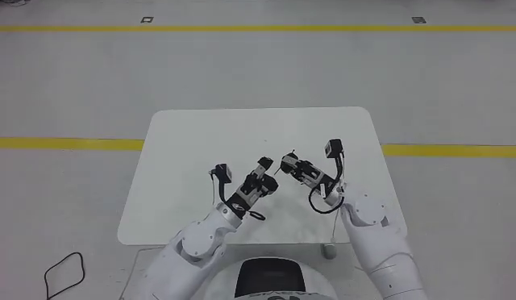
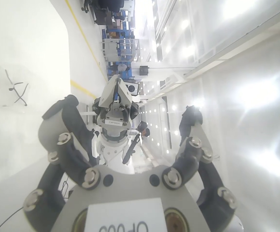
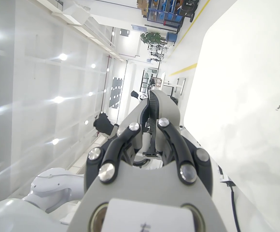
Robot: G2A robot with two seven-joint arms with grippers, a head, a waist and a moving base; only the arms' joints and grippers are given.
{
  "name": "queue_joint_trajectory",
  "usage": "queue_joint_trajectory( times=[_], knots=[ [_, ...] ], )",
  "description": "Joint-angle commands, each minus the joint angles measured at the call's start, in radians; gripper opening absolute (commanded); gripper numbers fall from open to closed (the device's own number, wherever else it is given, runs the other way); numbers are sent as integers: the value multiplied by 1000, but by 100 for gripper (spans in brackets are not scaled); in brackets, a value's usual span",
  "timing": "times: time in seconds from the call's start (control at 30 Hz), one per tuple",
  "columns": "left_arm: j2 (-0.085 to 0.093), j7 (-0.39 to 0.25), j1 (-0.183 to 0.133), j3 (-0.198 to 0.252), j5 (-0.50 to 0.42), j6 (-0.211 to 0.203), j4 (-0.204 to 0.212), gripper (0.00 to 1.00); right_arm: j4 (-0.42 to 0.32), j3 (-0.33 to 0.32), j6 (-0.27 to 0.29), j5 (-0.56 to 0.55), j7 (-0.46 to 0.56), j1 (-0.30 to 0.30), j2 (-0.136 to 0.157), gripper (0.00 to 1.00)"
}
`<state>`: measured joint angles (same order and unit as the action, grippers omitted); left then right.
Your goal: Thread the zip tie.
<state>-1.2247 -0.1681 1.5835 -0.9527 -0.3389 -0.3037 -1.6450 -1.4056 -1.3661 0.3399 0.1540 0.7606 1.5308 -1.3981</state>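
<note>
The left arm and right arm wear glossy white rounded shells. The left end effector and right end effector have grey metal base plates, black curved linkages, round silver screws and white printed labels. Black cables run from small black wrist camera boxes.

White table; black zip tie; grey-and-black right pincer; pale grey floor, yellow stripes.

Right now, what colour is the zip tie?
Black zip tie, clearest in the left wrist view.
</note>
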Motion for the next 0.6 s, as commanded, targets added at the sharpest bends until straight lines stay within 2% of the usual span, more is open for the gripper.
queue_joint_trajectory(
  times=[0.0,0.2,0.4,0.57],
  knots=[
    [-3,-10,-11,12,4,-20,9,100,3,-1,0,18,10,1,2,0],
    [-3,-10,-11,12,4,-20,9,100,3,-1,0,18,10,1,2,0],
    [2,-50,-30,16,80,-8,19,100,-2,10,0,35,10,3,6,0],
    [2,-50,-30,16,80,-8,19,100,-2,10,0,35,10,3,6,0]
  ],
)
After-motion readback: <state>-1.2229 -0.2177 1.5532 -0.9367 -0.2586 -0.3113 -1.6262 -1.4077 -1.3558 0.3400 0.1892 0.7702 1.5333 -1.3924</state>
